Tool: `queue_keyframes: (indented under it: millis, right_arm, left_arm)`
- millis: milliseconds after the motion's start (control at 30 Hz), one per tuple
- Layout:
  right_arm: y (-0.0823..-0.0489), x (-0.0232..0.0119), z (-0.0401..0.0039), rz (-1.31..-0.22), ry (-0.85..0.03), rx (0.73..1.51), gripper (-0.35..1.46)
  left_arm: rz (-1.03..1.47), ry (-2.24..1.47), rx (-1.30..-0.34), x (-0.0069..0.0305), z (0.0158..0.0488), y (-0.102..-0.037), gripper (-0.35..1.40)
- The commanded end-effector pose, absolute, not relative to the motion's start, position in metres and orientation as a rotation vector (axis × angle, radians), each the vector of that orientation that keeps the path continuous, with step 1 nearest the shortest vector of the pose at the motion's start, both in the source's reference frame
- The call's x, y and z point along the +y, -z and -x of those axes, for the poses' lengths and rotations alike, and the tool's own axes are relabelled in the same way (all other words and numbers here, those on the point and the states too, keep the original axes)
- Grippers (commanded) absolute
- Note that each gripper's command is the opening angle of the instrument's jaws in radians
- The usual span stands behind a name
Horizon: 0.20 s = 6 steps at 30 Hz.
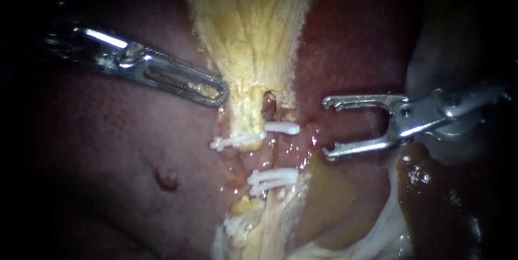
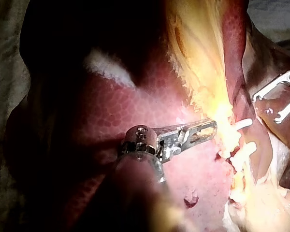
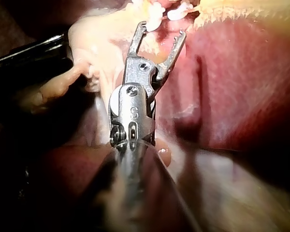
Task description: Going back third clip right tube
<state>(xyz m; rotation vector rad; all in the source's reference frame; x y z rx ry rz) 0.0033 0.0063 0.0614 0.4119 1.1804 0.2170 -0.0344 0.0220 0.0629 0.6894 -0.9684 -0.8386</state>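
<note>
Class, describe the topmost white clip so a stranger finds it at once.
Follow the yellow strip of tissue down the middle of the red liver. White clips cross its narrow part. The topmost clip lies level with the right instrument's open jaws.

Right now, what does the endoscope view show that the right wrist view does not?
Only the endoscope: the left instrument's tip at the yellow tissue, and a dark spot on the liver. Only the right wrist: the right instrument from behind, down to its wrist joint. Both: that instrument's jaws, open and empty, and white clips.
</note>
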Motion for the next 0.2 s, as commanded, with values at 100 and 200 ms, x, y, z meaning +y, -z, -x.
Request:
queue_keyframes:
  millis: [100, 200]
  right_arm:
    - [-0.0613, 0.0063, -0.0034, -0.412, -0.217, 1.181, 0.50]
    - [-0.0613, 0.0063, -0.0034, -0.412, -0.217, 1.181, 0.50]
  left_arm:
    - [-0.690, 0.838, -0.968, 0.0220, 0.0344, -0.0629, -0.35]
    - [-0.690, 0.838, -0.969, 0.0220, 0.0344, -0.0629, -0.35]
